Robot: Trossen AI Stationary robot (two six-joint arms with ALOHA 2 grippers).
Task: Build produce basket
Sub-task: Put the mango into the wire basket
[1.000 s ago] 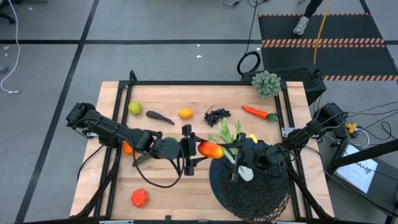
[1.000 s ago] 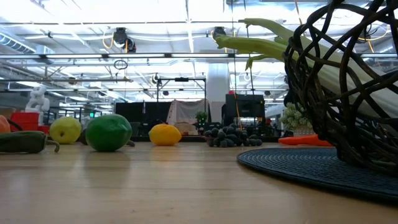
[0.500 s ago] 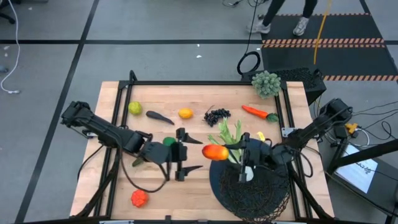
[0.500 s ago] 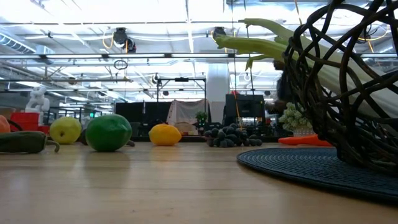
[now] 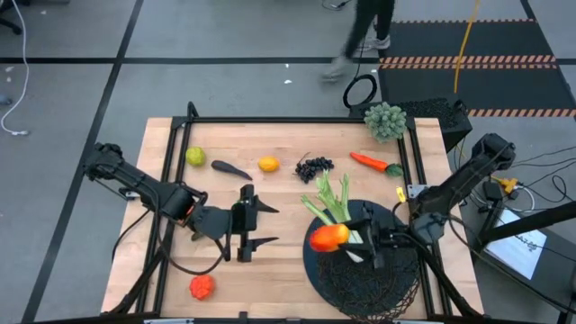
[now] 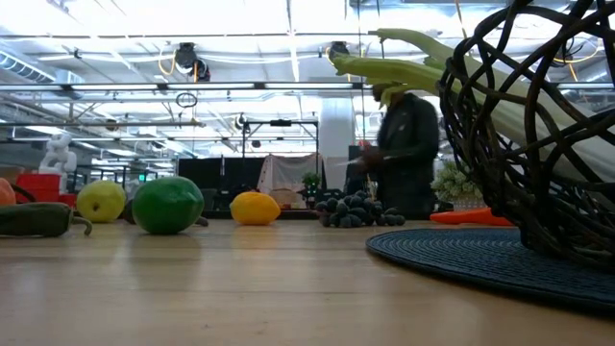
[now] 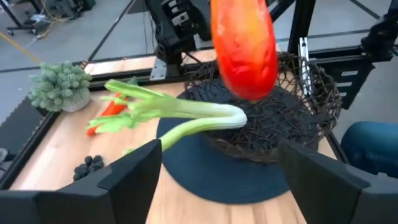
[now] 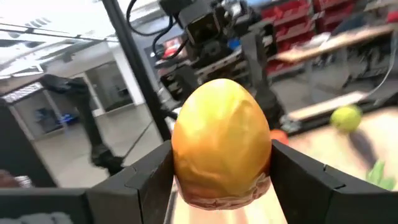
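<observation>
The red-orange mango (image 5: 328, 237) hangs over the left rim of the black wire basket (image 5: 369, 283), with my right gripper (image 5: 346, 238) shut on it. It also shows in the left wrist view (image 7: 244, 46) and the right wrist view (image 8: 221, 146). A celery stalk (image 5: 328, 202) lies with its white end in the basket and its leaves sticking out over the rim. My left gripper (image 5: 261, 225) stands open to the left of the basket, apart from the mango. My right gripper pinches the mango's two sides (image 8: 181, 168) between its two fingers (image 8: 146, 180). The fingers come about level from the table's right side. The mango is lifted clear, above the basket's left rim.
On the far half of the table lie a yellow-green fruit (image 5: 195, 156), the eggplant (image 5: 231, 168), an orange-yellow fruit (image 5: 268, 164), grapes (image 5: 314, 166) and the carrot (image 5: 373, 163). A grey-green clump (image 5: 385, 120) sits at the far right corner. A red fruit (image 5: 202, 286) lies near left. A person walks behind the table.
My left gripper has drawn back toward the table's left edge, away from the mango. My right gripper has rolled and carried the mango toward the near edge, over the basket's rim. A person has walked across behind the table.
</observation>
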